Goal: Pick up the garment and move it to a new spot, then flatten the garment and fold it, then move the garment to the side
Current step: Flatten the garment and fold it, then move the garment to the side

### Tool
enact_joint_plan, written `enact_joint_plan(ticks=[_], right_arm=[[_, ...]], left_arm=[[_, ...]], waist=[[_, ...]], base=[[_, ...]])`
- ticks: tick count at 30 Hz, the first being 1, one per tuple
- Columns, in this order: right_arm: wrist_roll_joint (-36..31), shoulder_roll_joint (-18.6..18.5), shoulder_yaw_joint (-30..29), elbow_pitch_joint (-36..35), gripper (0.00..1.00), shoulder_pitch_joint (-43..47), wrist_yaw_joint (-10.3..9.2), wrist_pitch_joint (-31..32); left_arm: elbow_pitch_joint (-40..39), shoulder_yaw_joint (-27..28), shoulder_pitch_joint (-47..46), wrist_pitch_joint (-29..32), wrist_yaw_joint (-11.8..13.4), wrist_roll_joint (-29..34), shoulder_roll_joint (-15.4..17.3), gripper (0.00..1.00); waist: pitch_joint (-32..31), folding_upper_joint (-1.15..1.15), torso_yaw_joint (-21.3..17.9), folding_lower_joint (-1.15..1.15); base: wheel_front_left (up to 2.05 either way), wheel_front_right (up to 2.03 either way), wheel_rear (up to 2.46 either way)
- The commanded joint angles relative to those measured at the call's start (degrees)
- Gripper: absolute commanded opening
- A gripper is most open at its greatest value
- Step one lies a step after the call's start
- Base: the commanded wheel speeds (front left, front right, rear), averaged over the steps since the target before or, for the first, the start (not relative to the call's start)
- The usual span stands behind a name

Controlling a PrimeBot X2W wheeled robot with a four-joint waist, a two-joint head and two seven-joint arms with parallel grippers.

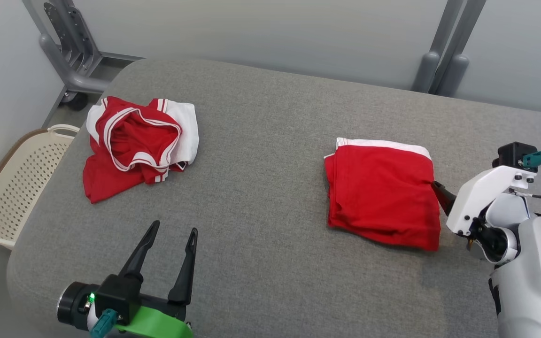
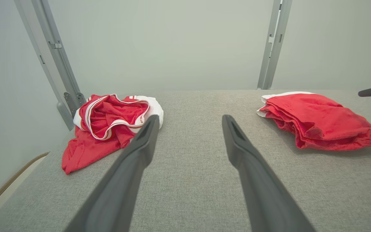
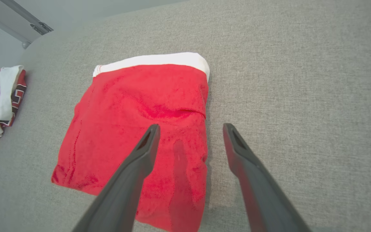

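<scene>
A cream perforated plastic basket [image 1: 21, 188] stands by the grey fabric table's [image 1: 270, 141] left edge. The folded red, white-banded garment [image 1: 383, 192] lies rightward, the open right gripper [image 3: 191, 127] at its edge; the left gripper [image 1: 175, 226] gapes above bare cloth.

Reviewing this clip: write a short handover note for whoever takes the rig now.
Left claw: open, empty, hovering over the grey padded table's front-left.
Right claw: open, empty, fingers straddling the right edge of the folded red garment with a white band.
Crumpled red-and-white garment: far left of the table, near a cream perforated basket beside it.
Done: one garment folded, lying flat on the right, seemingly set aside.
Left: crumpled garment not yet flattened or folded.
</scene>
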Motion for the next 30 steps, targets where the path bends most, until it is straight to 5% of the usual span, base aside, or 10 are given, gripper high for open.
enact_joint_plan(ticks=[1,7,23,25,27,30], right_arm=[[-0.86,0.11,-0.5,0.27,1.0,0.52,0.0,-0.34],[-2.92,1.16,-5.73,3.14,1.0,-1.69,0.0,-2.6],[1.1,1.34,-3.93,20.43,0.98,-7.54,0.0,-8.16],[0.47,1.39,-4.09,22.44,0.36,-8.25,-0.01,-8.59],[-0.81,1.42,-4.49,24.15,0.0,-8.98,-0.02,-9.25],[-2.0,1.41,-4.62,25.97,0.0,-9.89,-0.06,-10.17]], left_arm=[[-0.2,0.29,0.66,-0.19,-0.25,0.36,-0.13,1.0],[-0.81,1.29,-0.08,-0.2,-1.09,1.3,-0.97,1.0],[0.24,2.2,-1.29,-0.21,-3.24,3.14,-3.46,1.0],[0.27,2.4,-1.38,-0.21,-3.42,3.29,-3.7,1.0],[0.41,2.6,-1.43,-0.21,-3.57,3.54,-3.93,1.0],[0.5,2.95,-1.41,-0.21,-3.82,3.76,-4.25,1.0]], waist=[[0.59,0.0,0.06,0.0],[2.5,0.0,0.49,0.0],[5.73,0.0,2.61,0.0],[5.99,0.0,2.68,0.0],[6.16,0.0,2.68,0.0],[6.2,0.0,2.47,0.0]], base=[[0.0,0.0,0.0],[0.0,0.0,0.0],[0.0,0.0,0.0],[0.0,0.0,0.0],[0.0,0.0,0.0],[0.0,0.0,0.0]])
